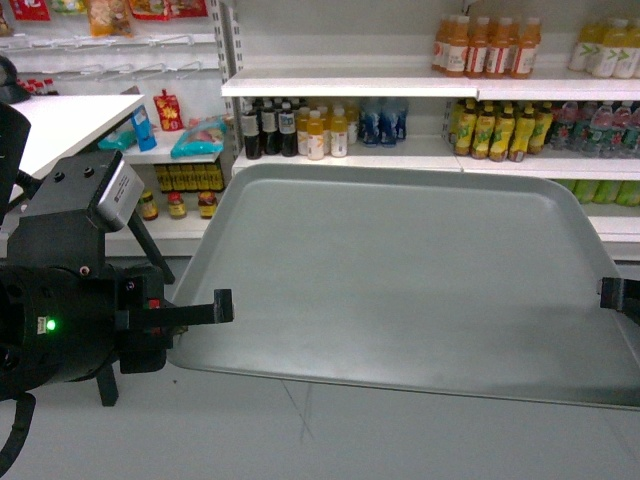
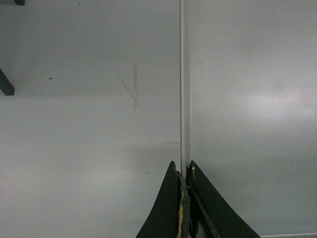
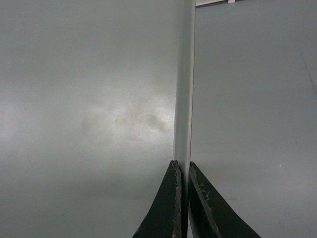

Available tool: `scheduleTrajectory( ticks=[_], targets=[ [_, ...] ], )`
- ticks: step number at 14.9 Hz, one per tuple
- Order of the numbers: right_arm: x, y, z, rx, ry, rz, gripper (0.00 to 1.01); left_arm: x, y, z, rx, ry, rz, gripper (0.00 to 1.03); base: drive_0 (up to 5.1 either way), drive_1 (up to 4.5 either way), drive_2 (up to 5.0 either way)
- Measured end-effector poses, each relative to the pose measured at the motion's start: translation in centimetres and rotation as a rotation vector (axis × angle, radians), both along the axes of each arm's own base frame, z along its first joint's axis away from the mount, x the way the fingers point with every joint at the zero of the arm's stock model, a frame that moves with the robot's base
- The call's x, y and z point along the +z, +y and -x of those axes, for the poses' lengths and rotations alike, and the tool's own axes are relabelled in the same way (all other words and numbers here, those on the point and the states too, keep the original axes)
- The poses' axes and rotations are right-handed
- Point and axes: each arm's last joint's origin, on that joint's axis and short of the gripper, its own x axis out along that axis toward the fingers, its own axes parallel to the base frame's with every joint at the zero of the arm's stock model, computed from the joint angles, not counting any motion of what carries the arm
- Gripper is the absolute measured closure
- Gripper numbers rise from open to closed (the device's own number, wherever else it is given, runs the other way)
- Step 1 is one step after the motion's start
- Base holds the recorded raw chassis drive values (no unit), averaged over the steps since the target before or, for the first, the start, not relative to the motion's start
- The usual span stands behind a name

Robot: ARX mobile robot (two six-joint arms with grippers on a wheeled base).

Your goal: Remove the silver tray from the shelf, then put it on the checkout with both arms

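The silver tray [image 1: 400,270] is held clear of the shelf [image 1: 400,85], above the floor. Its side rims are clamped by the left end effector [image 1: 222,305] and right end effector [image 1: 612,293]. Level transfer to the desk [image 1: 60,125] is required next.

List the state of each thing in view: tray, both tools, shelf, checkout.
silver tray: off the shelf, held in the air over the floor, empty, roughly level.
left tool: shut on the tray's left rim.
right tool: shut on the tray's right rim.
shelf: behind the tray, stocked with bottles.
checkout: far left, tray not on it yet.
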Motion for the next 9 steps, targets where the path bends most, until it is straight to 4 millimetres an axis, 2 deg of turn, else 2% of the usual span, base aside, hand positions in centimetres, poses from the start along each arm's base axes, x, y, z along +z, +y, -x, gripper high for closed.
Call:
scheduleTrajectory(
  ticks=[9],
  targets=[
    [0.0, 0.0, -0.01, 0.0, 0.0, 0.0, 0.99, 0.02, 0.01, -0.02, 0.001, -0.002, 0.0, 1.01, -4.9, 2.38, 2.4]
  ],
)
